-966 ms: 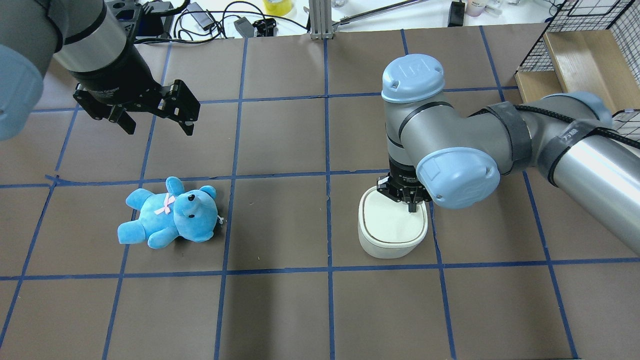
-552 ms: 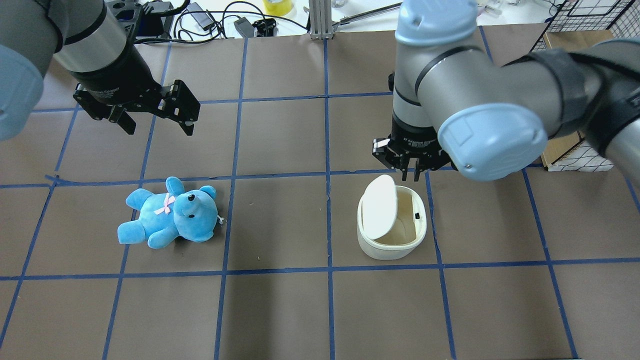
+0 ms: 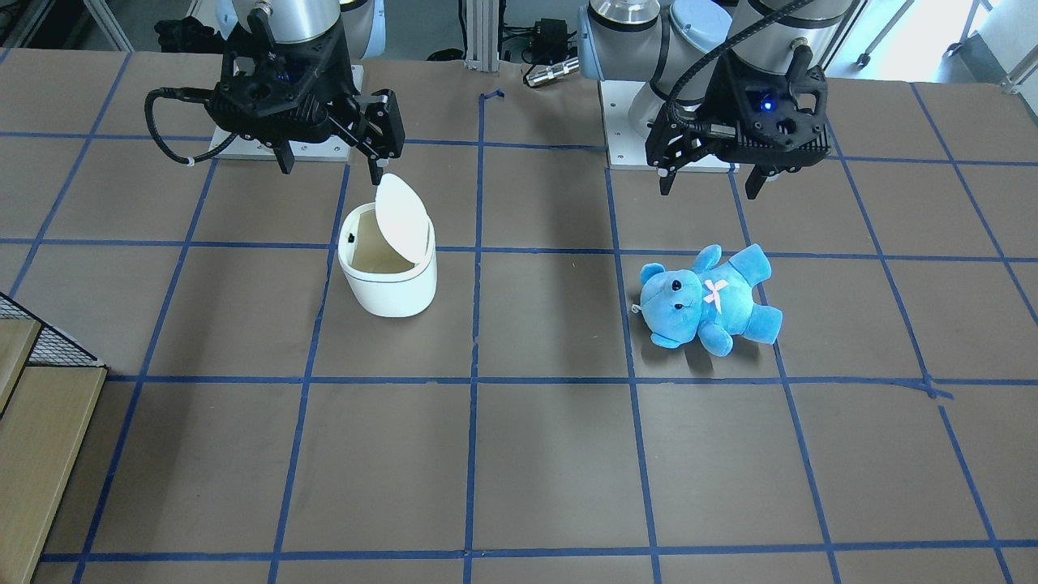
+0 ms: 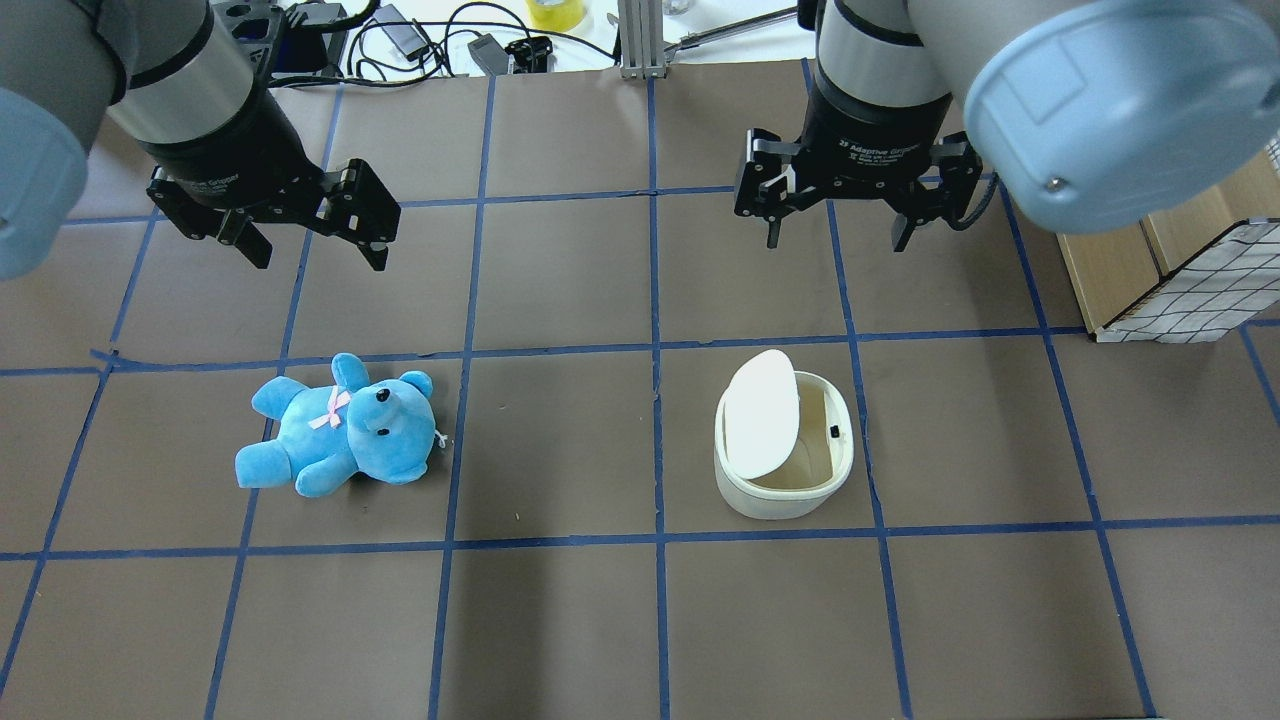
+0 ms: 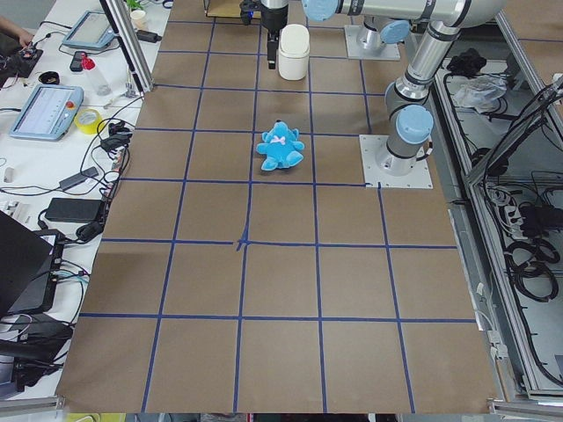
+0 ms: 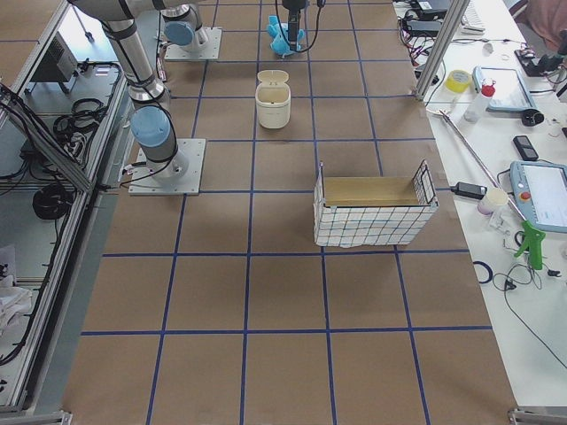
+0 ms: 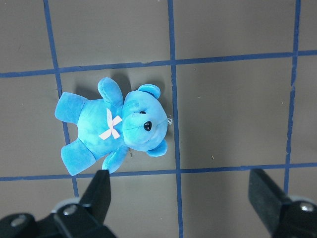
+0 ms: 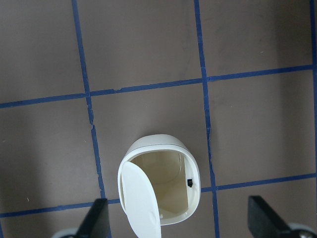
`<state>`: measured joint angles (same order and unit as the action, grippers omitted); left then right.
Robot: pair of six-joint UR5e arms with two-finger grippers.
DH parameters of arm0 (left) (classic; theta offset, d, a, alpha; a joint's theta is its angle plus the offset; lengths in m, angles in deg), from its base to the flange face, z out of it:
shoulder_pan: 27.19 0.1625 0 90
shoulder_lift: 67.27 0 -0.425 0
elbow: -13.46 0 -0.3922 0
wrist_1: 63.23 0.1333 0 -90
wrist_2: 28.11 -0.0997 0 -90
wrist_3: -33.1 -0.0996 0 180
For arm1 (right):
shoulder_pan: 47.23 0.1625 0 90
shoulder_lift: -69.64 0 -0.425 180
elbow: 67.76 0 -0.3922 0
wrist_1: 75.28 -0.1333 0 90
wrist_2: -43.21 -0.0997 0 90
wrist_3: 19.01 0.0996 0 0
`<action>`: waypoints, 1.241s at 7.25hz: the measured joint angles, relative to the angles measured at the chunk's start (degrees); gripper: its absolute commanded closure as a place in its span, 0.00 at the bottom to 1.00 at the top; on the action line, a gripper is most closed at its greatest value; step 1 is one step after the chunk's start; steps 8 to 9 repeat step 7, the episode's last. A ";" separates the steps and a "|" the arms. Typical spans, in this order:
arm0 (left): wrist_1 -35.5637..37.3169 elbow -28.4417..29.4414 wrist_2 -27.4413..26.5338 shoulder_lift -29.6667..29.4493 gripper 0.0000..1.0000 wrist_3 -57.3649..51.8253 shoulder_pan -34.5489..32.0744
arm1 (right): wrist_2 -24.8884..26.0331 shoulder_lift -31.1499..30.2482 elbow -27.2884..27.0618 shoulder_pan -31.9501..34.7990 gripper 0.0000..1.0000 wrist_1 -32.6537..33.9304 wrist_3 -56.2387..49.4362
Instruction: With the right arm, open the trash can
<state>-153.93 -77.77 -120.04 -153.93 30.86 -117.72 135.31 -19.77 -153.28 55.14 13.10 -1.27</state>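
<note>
The white trash can (image 4: 783, 478) stands on the table's right half, its flip lid (image 4: 762, 415) tilted up and the inside showing. It also shows in the front view (image 3: 388, 284) and the right wrist view (image 8: 193, 178). My right gripper (image 4: 836, 242) is open and empty, raised above the table beyond the can and not touching it; it also shows in the front view (image 3: 332, 172). My left gripper (image 4: 320, 262) is open and empty, hovering above and beyond the blue plush bear (image 4: 340, 430).
A wire basket holding a wooden box (image 4: 1170, 270) stands at the right edge. Cables and small devices (image 4: 420, 40) lie along the far edge. The bear (image 7: 114, 129) lies on its back under the left wrist camera.
The right gripper lifted off the can's lid, moved up and away toward the far side, and opened. The lid flipped from closed to tilted open. The left arm did not move.
</note>
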 measured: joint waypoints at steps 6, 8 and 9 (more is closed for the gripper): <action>0.00 0.00 0.00 0.00 0.00 -0.01 0.00 | -2.69 0.11 0.30 -4.96 0.00 1.78 -6.80; 0.00 0.00 0.00 0.00 0.00 0.00 0.00 | -2.77 0.12 0.22 -5.03 0.00 1.84 -7.11; 0.00 0.00 0.00 0.00 0.00 0.00 0.00 | -2.77 0.12 0.22 -5.03 0.00 1.84 -7.11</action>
